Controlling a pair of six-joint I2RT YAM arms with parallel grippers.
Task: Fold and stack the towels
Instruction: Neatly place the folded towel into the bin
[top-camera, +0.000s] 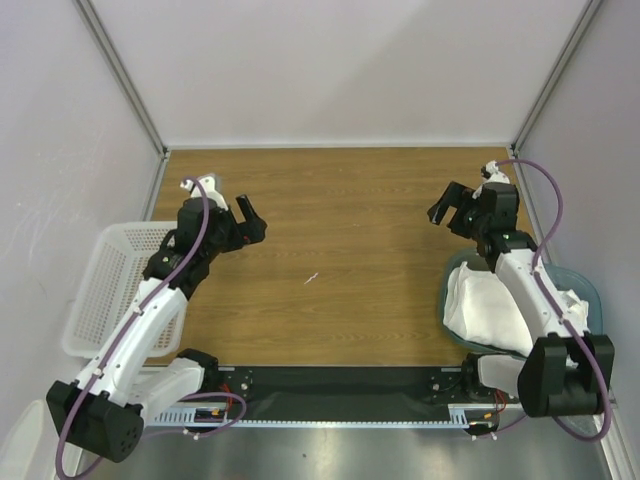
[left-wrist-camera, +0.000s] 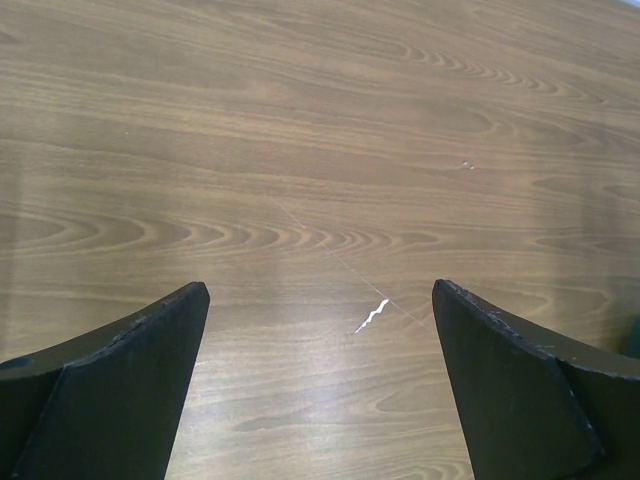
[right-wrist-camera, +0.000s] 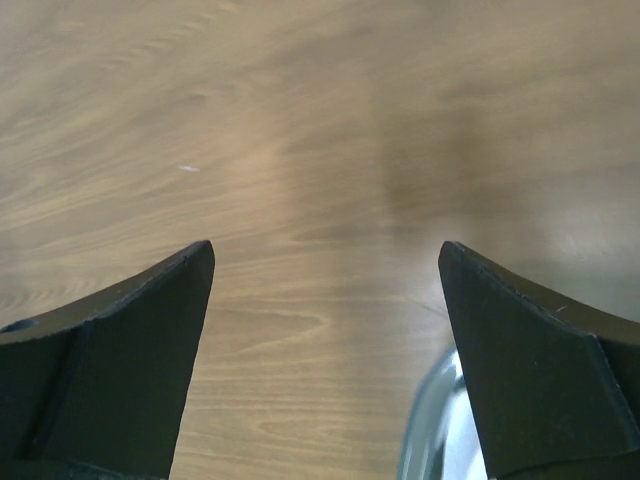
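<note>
My L pincer (top-camera: 252, 218) is spread wide w/ nothing in it. It hangs over the left part of the wooden table (top-camera: 350, 200), and the wrist cam shows only bare grain and a small white fleck between the two black fingers. My R pincer (top-camera: 448, 220) is the same, jaws fully apart and holding nothing, over the right part of the table towards the far edge.

Hard to make out: the white towel (top-camera: 480, 305) sits bunched in the teal bin (top-camera: 590, 292) at the near right. My R arm (top-camera: 530, 290) crosses over it and hides the middle. I can't tell what, if anything, lies under or behind that cloth. In the R wrist cam only a blurred bit of the bin rim shows, cut off at the bottom edge. The white perforated basket (top-camera: 100, 290) at the near left is partly covered by my L arm, so its inside is only partly visible.

Edges & room: grey walls (top-camera: 60, 150) close in on the left, far and right sides. Basket and bin sit at the table's side edges. A small white fleck (top-camera: 311, 278) lies approx. mid-table, well apart from both pincers. Wide wood stretches between them.
</note>
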